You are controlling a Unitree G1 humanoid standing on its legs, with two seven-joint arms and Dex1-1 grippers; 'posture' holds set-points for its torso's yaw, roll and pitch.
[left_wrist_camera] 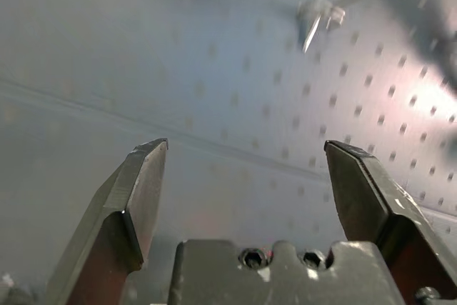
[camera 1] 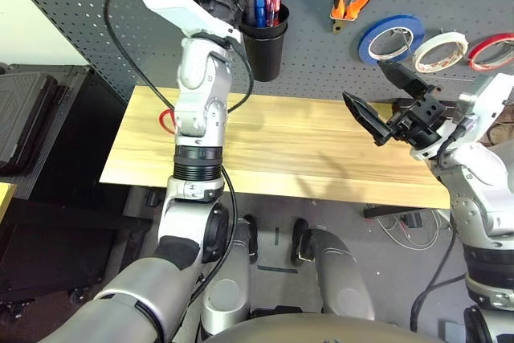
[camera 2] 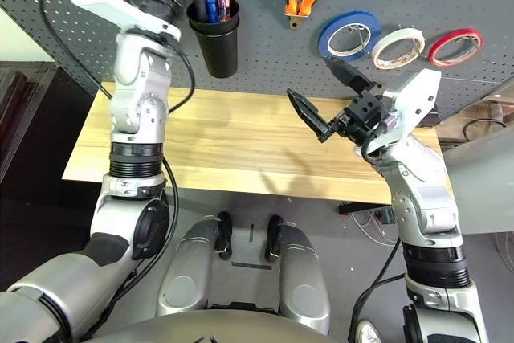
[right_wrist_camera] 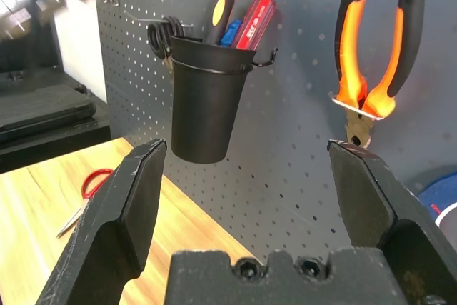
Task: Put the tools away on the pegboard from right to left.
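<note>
Still below-left of both: red-handled scissors?Well apart, scissors (right_wrist_camera: 94,183) and right end effector (camera 1: 364,79).

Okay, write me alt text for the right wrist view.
A black cup of tools and orange-and-black pliers hang on a dark pegboard beyond the right pincer, which is open and empty. Red-handled scissors lie on the wooden table below, with part of a blue tape roll at the edge.
</note>
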